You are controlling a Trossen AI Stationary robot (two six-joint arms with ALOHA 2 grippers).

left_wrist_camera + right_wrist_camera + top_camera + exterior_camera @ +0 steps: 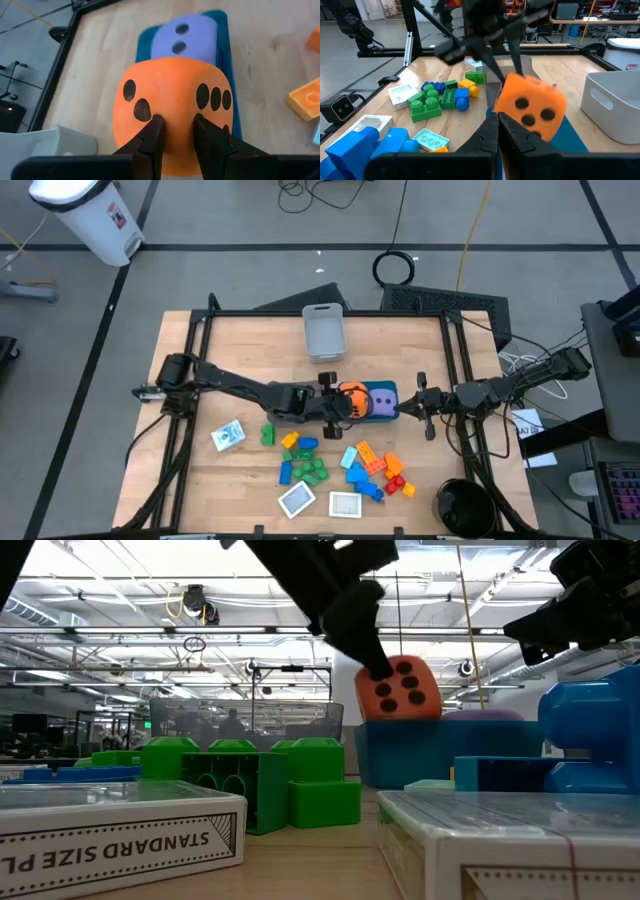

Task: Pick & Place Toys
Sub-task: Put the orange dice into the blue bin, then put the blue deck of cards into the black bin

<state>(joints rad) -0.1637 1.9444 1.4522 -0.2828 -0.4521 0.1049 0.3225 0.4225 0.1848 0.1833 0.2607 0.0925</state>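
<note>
Precariously, the left pincer point(175, 131) is pinching only a fold of the soft orange die point(172, 107) over the teal bin point(231, 90); it may be slipping free, bouncing off the purple die point(185, 37).

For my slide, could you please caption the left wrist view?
Left gripper pinching the soft orange die above the teal bin that holds the purple die.

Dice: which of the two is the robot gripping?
The orange die, pinched by the left gripper above the teal bin; the purple die lies inside it.
</note>
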